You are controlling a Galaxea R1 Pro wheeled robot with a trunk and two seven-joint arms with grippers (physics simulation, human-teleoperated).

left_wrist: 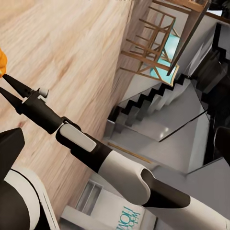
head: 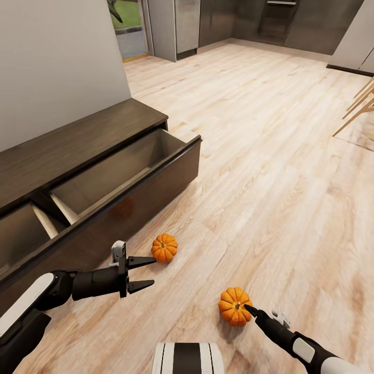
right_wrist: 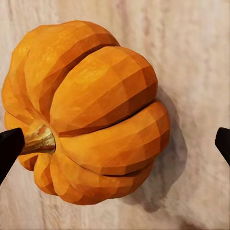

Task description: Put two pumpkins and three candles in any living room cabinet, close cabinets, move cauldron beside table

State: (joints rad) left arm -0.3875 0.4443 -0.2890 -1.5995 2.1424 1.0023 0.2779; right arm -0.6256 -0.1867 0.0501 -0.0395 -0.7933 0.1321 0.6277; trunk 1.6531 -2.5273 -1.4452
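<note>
The right gripper (head: 249, 310) is hovering open around the nearer pumpkin (head: 235, 306), fingertips straddling it on the floor (head: 270, 171). The left gripper (head: 148, 272) is hanging open beside the second pumpkin (head: 164, 248), which is sitting just before the cabinet (head: 104, 182) with its pulled-out front.

Light wood-plank floor (head: 270, 156) extending from the foreground to the far side of the room. Plain pale wall (head: 57, 62) at left. Beyond it, a glazed opening (head: 127, 26) showing greenery, flanked by tall grey cupboard fronts (head: 187, 23). Pale wooden chair legs (head: 358, 109) enter at the right edge. The left wrist view shows a grey staircase (left_wrist: 158, 120) and wooden chairs (left_wrist: 158, 38).
</note>
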